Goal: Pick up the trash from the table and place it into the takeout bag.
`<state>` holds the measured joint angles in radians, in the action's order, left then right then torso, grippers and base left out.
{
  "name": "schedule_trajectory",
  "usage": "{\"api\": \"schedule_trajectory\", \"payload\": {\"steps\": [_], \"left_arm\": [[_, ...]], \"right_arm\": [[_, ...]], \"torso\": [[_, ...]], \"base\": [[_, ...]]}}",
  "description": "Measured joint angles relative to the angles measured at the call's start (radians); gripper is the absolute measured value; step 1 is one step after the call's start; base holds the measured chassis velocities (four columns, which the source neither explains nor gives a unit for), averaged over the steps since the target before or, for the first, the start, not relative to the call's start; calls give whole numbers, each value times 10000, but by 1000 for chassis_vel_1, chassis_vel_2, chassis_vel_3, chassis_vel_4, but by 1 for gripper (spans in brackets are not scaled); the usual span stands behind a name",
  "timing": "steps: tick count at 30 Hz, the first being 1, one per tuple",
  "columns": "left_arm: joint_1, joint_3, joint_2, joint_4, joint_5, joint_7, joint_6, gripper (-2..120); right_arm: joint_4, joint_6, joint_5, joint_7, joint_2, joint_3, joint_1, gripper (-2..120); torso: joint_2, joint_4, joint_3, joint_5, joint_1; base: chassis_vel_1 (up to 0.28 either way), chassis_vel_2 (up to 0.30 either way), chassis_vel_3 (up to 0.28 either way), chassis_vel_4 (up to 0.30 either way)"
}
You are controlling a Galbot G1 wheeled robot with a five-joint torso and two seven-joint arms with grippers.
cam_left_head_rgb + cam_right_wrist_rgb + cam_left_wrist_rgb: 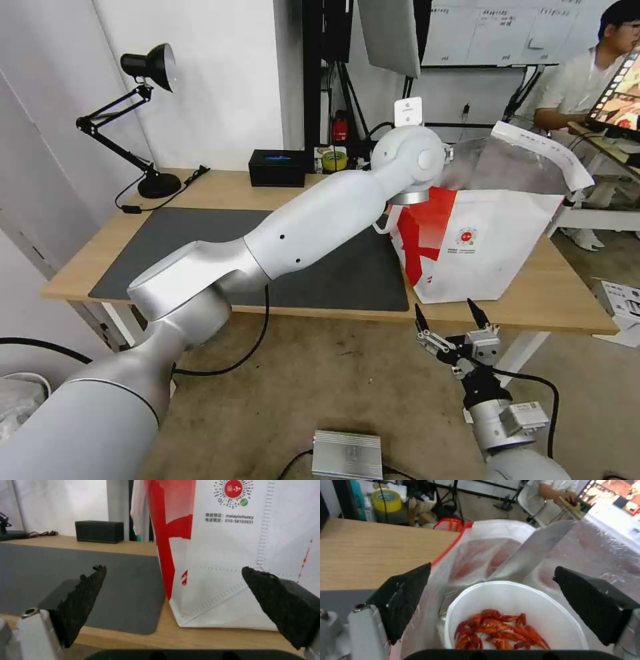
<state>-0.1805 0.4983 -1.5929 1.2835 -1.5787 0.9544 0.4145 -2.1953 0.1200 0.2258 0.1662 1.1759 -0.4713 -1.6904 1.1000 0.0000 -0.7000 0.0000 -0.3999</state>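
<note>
With my left gripper [493, 590] spread wide above the takeout bag [487, 247], the white bowl [516, 615] of red shells already sits inside (the desk [220, 187] looks bare of trash), while my right gripper [450, 319] waits open below the desk edge

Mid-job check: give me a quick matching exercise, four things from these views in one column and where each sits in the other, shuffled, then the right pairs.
Things:
1. white bowl of red shells
2. left gripper
3. right gripper
4. black desk lamp

Places:
A. below the table's front edge, jaws open
B. far left corner of the table
C. inside the takeout bag
D. over the bag's open mouth, jaws open

Pairs: 1-C, 2-D, 3-A, 4-B
</note>
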Motion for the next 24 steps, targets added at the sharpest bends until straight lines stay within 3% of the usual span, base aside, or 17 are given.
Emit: {"api": "schedule_trajectory", "payload": {"steps": [7, 11, 14, 19, 22, 23, 24], "left_arm": [[64, -286, 232, 415, 369, -490, -237, 100], [54, -220, 740, 846, 675, -947, -446, 100], [198, 65, 1607, 1317, 1516, -1714, -927, 100], [581, 71, 2412, 1778, 2459, -2417, -1324, 100], [1027, 326, 3520, 2228, 3723, -3713, -2128, 100], [1027, 326, 3520, 2228, 3723, -3713, -2128, 100], [1194, 423, 3944, 2430, 4034, -4076, -2376, 100]], "right_arm": [[0, 0, 0, 0, 0, 0, 0, 100], [0, 0, 0, 0, 0, 0, 1, 100], [0, 0, 0, 0, 0, 0, 0, 100], [0, 0, 0, 0, 0, 0, 1, 100], [0, 0, 0, 1, -1, -1, 0, 100], [0, 0, 0, 1, -1, -1, 0, 100], [0, 0, 0, 1, 0, -1, 0, 100]], "torso": [[0, -1, 0, 0, 0], [0, -2, 1, -1, 0], [0, 3, 0, -2, 0], [0, 0, 0, -5, 0], [0, 0, 0, -5, -2], [0, 0, 0, -5, -2], [0, 1, 0, -5, -2]], "base": [[0, 0, 0, 0], [0, 0, 0, 0], [0, 0, 0, 0], [0, 0, 0, 0], [0, 0, 0, 0], [0, 0, 0, 0], [0, 0, 0, 0]]}}
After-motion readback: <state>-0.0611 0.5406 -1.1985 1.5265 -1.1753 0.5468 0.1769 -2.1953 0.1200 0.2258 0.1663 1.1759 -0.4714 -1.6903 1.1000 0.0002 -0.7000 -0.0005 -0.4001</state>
